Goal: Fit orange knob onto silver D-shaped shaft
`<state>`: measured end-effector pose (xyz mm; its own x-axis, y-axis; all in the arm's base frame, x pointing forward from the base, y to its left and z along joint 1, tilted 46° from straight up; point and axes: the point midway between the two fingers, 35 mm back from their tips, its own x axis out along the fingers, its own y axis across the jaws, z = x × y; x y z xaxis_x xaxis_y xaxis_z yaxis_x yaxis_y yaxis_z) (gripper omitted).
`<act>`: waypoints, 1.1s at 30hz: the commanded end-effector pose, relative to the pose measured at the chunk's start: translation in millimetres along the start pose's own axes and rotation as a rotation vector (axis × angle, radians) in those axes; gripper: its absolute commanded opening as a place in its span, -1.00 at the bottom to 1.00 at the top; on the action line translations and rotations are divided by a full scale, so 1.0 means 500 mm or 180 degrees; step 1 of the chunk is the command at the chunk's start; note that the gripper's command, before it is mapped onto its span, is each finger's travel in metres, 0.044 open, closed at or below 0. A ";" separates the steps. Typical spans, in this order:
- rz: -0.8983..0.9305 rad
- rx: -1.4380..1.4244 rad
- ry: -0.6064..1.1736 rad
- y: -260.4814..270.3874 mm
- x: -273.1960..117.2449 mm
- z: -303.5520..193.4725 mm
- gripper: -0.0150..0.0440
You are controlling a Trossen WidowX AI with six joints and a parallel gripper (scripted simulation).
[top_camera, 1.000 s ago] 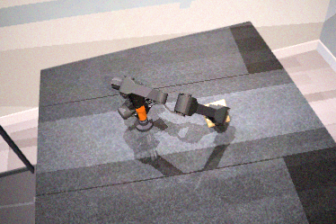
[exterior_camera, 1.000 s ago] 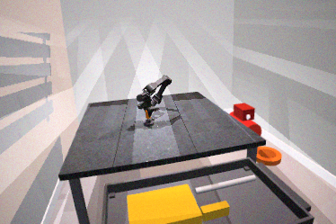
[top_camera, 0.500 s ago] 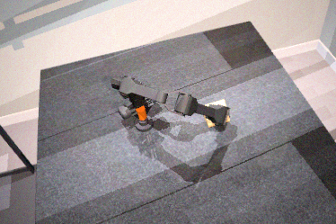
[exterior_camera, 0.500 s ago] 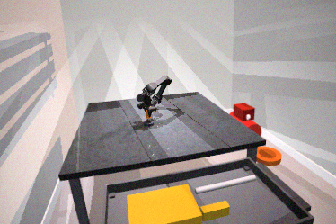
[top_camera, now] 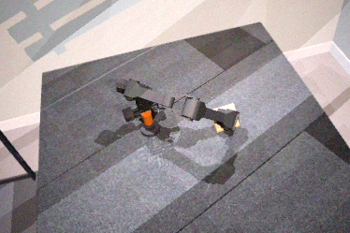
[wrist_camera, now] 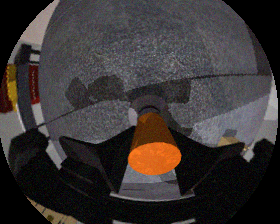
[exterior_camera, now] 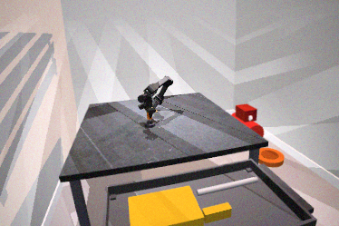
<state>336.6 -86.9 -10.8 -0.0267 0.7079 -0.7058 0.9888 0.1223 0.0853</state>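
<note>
The orange knob [top_camera: 147,118] [exterior_camera: 149,115] [wrist_camera: 154,158] is held over the round dark pedestal [top_camera: 150,132] [exterior_camera: 150,125] [wrist_camera: 143,103]. My gripper [top_camera: 147,115] [exterior_camera: 149,113] [wrist_camera: 150,129] is shut on the knob, with one finger on each side of it. In the wrist view the knob's flat, wide top faces the camera and its narrower lower end points at the middle of the pedestal. The silver shaft and the hole are hidden. I cannot tell how far the lower end stands above the pedestal or whether the flat sides line up.
The arm's base stands on a pale yellow pad [top_camera: 219,125] on the dark table [top_camera: 108,186] [exterior_camera: 109,149]. Beyond and below the table are a grey tray [exterior_camera: 172,175] with a yellow block [exterior_camera: 165,205], a red object [exterior_camera: 246,113] and an orange ring [exterior_camera: 264,162]. Shadows fall around the pedestal.
</note>
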 end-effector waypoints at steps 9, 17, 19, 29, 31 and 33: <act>0.0010 0.0019 0.0001 0.001 0.002 0.001 -0.49; 0.0009 0.0019 0.0000 0.001 -0.004 0.001 -0.49; 0.0009 0.0019 0.0000 0.002 -0.007 0.000 -0.49; 0.0009 0.0686 0.0002 0.001 -0.002 0.000 -0.49; 0.0009 0.0686 0.0002 0.001 -0.001 0.001 -0.49; 0.0009 0.0686 0.0002 0.001 0.001 0.001 -0.49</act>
<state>336.6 -87.4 -10.6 -0.0270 0.7085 -0.7052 0.9980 -0.0212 -0.0594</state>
